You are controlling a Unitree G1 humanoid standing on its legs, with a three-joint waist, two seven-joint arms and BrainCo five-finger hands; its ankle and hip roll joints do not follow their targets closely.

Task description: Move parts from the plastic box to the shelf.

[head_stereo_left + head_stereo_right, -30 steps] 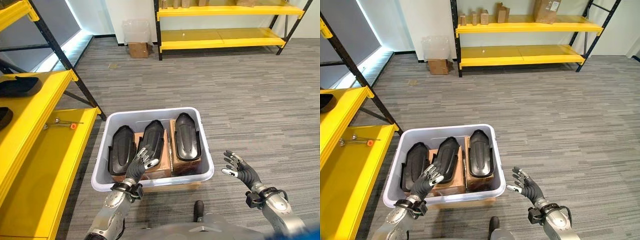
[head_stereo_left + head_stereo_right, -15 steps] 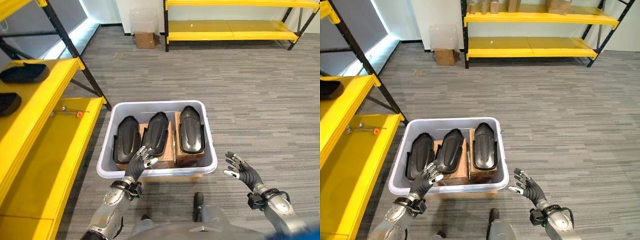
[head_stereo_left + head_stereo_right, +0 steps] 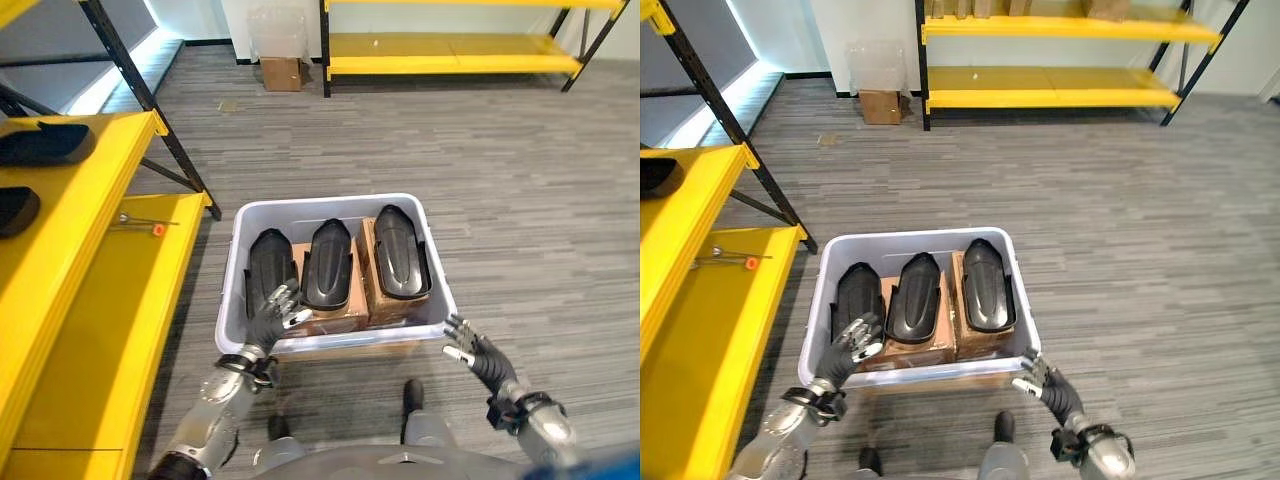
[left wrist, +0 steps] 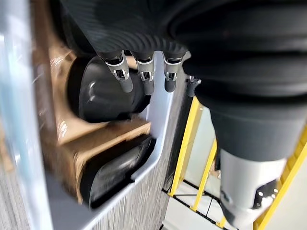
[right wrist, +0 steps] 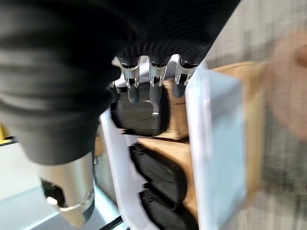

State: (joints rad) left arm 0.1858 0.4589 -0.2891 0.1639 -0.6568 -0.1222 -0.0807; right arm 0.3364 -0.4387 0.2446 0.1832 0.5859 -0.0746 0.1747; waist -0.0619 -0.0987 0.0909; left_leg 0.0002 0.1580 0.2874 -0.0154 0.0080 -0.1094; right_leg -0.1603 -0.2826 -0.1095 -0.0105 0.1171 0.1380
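A pale grey plastic box [image 3: 331, 202] stands on the carpet right in front of me. Three black moulded parts lie in it side by side on cardboard cartons: left [image 3: 270, 262], middle [image 3: 330, 265], right [image 3: 400, 252]. My left hand [image 3: 268, 315] is open, fingers spread over the box's near left corner, close to the left part [image 4: 100, 96]. My right hand [image 3: 470, 350] is open just outside the near right corner, its fingers [image 5: 151, 81] pointing over the rim towards the right part [image 5: 144, 108]. The yellow shelf [image 3: 95, 300] runs along my left.
Two more black parts [image 3: 45, 145] [image 3: 15, 210] lie on the shelf's upper levels. A small tool with an orange tip [image 3: 140, 222] rests on its lower level. Across the room stand another yellow shelf [image 3: 450, 45], a cardboard carton [image 3: 279, 72] and a clear bin [image 3: 275, 25].
The view has shifted and the box now sits more central. My right hand, apart from the box before, is now at its near right corner. Both hands stay open.
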